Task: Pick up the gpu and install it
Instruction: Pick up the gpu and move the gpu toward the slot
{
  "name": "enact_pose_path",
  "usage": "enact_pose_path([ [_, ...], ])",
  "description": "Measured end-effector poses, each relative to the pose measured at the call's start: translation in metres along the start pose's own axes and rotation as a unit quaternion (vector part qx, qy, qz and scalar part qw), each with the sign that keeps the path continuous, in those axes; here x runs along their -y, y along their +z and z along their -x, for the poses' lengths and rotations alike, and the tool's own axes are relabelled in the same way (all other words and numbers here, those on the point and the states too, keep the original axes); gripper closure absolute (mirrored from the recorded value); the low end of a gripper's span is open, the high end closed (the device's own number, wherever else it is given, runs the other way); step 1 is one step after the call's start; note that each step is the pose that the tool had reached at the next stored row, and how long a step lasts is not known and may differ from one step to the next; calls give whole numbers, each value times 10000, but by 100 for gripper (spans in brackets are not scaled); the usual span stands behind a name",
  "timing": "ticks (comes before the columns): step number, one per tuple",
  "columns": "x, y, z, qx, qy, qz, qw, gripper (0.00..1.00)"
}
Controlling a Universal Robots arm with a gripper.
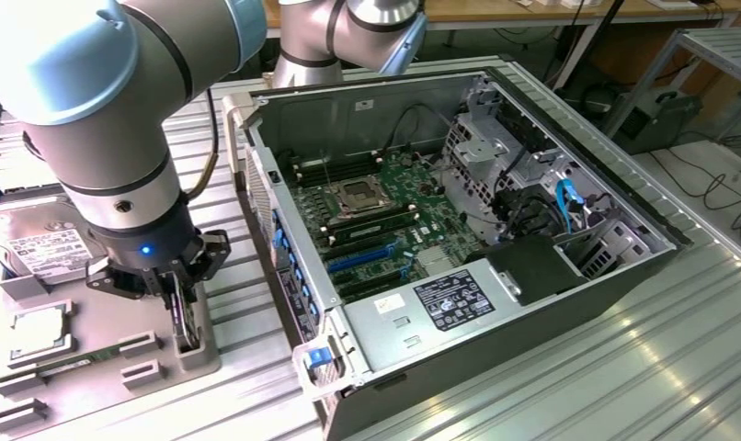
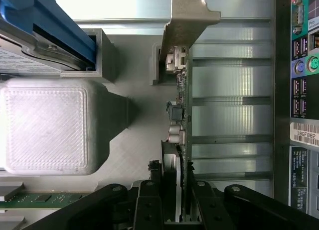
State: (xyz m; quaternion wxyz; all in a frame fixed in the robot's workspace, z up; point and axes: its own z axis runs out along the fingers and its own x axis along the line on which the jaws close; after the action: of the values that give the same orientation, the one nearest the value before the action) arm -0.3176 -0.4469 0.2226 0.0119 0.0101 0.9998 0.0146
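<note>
One arm, exterior view: gripper (image 1: 178,292) at lower left, fingers narrow, pinching the gpu (image 1: 200,317) standing on edge in the grey tray (image 1: 206,358), left of the open PC case (image 1: 469,230). Wrist view: both fingers (image 2: 149,202) clamp the gpu (image 2: 182,90), silver bracket (image 2: 188,16) at its far end.

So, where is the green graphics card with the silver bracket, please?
The green graphics card stands on edge in the grey holder, on the exterior view's left of the open computer case, clamped by the tool.

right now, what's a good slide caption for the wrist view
Gripper closed on the gpu, which stands on edge in its grey holder beside the computer case rear ports
</note>
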Motion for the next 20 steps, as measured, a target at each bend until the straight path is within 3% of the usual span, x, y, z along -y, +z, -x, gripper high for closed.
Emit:
enact_pose_path([
  [12,-1,-45,1,0,0,3,10000,73],
  [20,-5,-154,4,0,0,2,10000,73],
])
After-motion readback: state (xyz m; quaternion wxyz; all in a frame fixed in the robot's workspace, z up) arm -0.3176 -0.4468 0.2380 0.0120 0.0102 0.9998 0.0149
